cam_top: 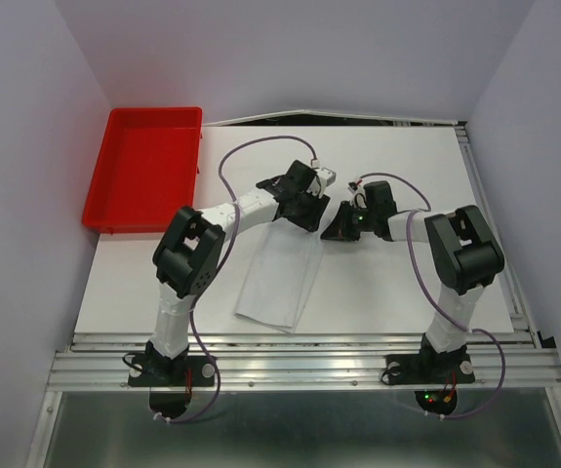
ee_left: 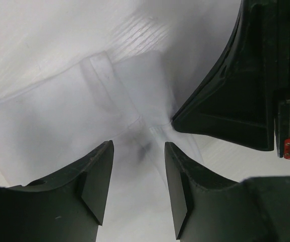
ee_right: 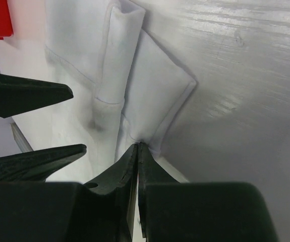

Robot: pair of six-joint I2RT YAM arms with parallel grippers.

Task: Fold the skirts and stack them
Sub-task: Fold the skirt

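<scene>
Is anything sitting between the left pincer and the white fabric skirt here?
Nothing visible. The left pincer hangs open directly over the white fabric skirt. The right pincer, shut on the skirt's edge, sits beside it, not between.

Legible markings: none. You will find no lettering, label, brand, number or sign that can be read in any of the three views.
</scene>
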